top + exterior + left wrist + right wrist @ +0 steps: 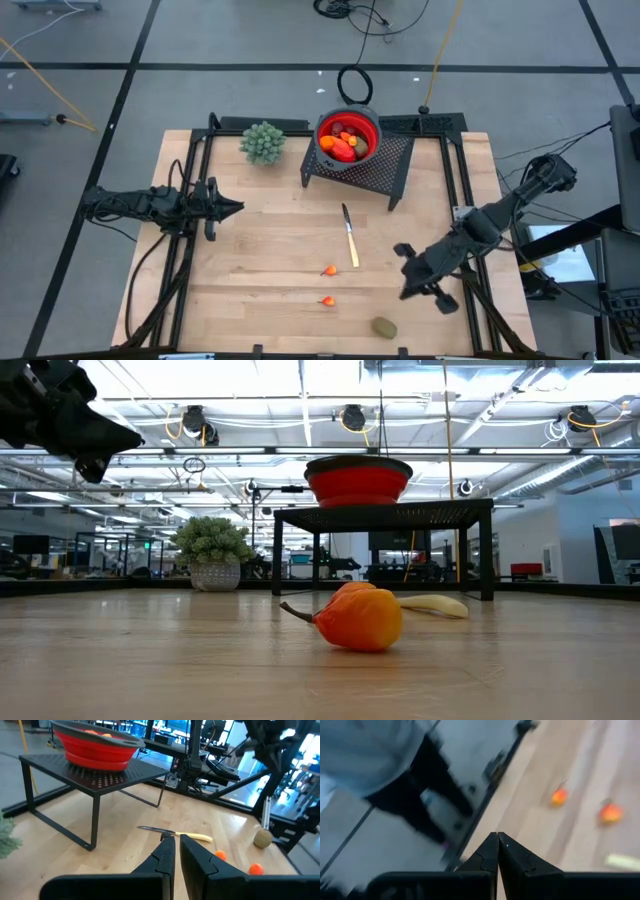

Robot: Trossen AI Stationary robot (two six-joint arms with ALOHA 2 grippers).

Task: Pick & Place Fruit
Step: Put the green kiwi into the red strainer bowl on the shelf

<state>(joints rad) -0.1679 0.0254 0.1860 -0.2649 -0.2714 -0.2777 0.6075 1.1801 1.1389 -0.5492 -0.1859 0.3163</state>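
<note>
Two orange bits [328, 285] from above, one [358, 617] at table level

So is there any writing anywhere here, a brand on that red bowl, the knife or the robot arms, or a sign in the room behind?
None can be read.
Red bowl: no lettering shows.
Knife: no mark shows.
Left gripper and right gripper: plain dark, no label visible.
Room behind the table, low view: any signs or screens are too small to read.
</note>
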